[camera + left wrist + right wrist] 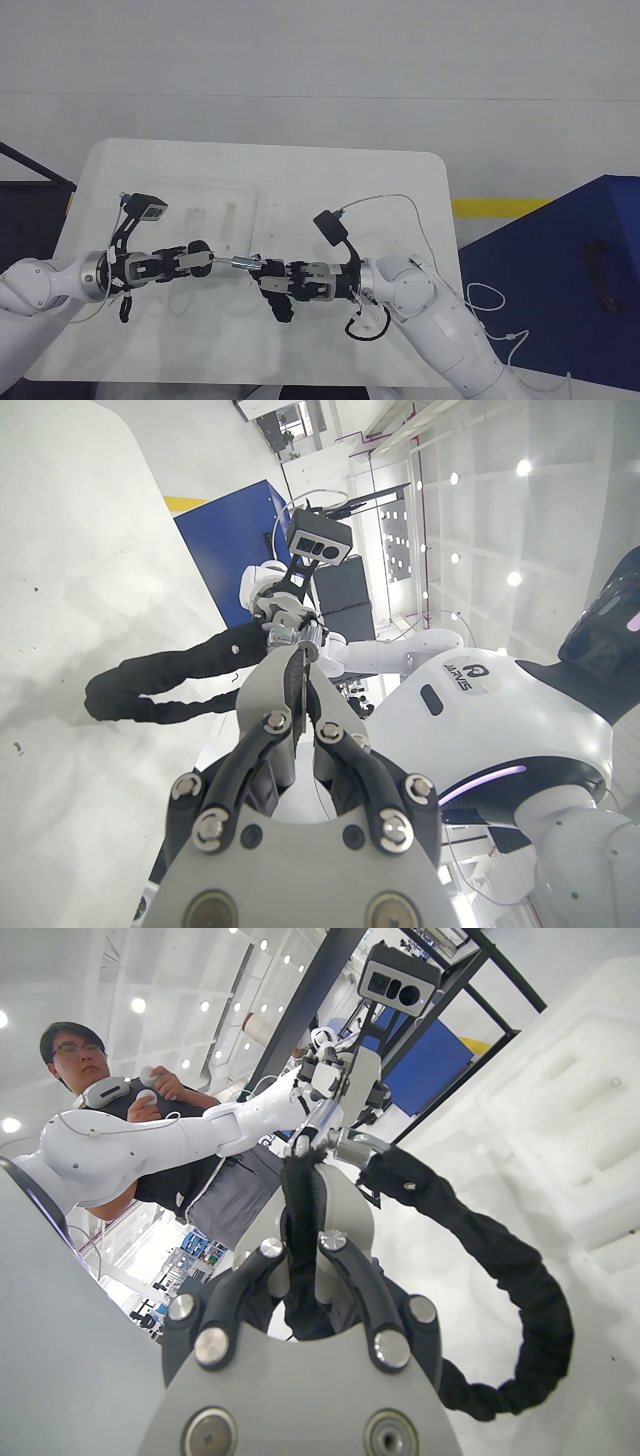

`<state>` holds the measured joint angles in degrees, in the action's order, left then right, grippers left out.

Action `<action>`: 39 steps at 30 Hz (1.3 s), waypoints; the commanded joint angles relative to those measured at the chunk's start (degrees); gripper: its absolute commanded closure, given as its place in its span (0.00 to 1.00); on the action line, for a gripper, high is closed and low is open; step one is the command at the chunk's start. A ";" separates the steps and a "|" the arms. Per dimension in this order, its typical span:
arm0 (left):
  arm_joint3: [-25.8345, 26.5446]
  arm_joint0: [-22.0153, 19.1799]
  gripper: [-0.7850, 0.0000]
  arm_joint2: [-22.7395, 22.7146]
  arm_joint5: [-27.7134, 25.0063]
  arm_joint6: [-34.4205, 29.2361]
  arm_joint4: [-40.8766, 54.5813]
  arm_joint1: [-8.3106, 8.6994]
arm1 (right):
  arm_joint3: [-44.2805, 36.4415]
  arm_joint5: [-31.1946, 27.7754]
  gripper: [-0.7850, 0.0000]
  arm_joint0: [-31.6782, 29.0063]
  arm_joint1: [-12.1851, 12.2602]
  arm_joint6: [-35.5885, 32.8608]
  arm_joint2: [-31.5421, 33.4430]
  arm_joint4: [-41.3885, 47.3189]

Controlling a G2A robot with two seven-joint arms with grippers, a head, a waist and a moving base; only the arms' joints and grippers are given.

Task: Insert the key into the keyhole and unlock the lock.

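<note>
My left gripper (207,260) (300,662) is shut on the dark flat key (301,687), which points toward the other arm. The key's tip meets the silver lock head (295,635) (250,264); how deep it sits I cannot tell. My right gripper (270,276) (304,1175) is shut on the lock's black fabric-sleeved cable (300,1228), just behind the chrome head (320,1135). The rest of the cable (505,1258) (165,682) hangs down in a loop over the white table (380,200). Both grippers are held above the table's middle front, facing each other.
A white foam tray (215,212) (575,1118) with shallow slots lies on the table behind the grippers. A blue block (560,270) stands off the table's right side. A black frame post (450,1063) rises beyond the tray.
</note>
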<state>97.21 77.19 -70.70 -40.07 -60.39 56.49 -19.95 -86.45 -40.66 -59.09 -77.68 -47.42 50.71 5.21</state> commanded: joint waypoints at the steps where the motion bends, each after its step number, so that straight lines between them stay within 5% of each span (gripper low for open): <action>1: -0.05 0.14 1.00 -0.37 0.26 -0.34 -0.14 -0.27 | 0.06 -0.01 1.00 0.18 0.02 0.06 -0.20 -0.19; 16: -2.06 1.41 1.00 -4.24 2.30 -5.35 1.49 -1.76 | 0.94 0.45 1.00 0.78 0.26 0.08 -0.87 1.66; 22: -1.73 1.31 1.00 -7.20 11.02 -14.85 1.81 -1.66 | 1.78 1.77 1.00 1.47 0.44 -4.58 -2.33 4.24; 39: -0.66 3.87 1.00 -9.59 8.72 -12.24 0.16 -2.79 | 0.62 2.24 1.00 0.38 0.61 -2.82 -2.43 6.13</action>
<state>96.19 80.62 -80.10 -31.40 -72.40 57.09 -22.65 -85.95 -38.24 -58.83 -77.09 -50.10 48.26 11.23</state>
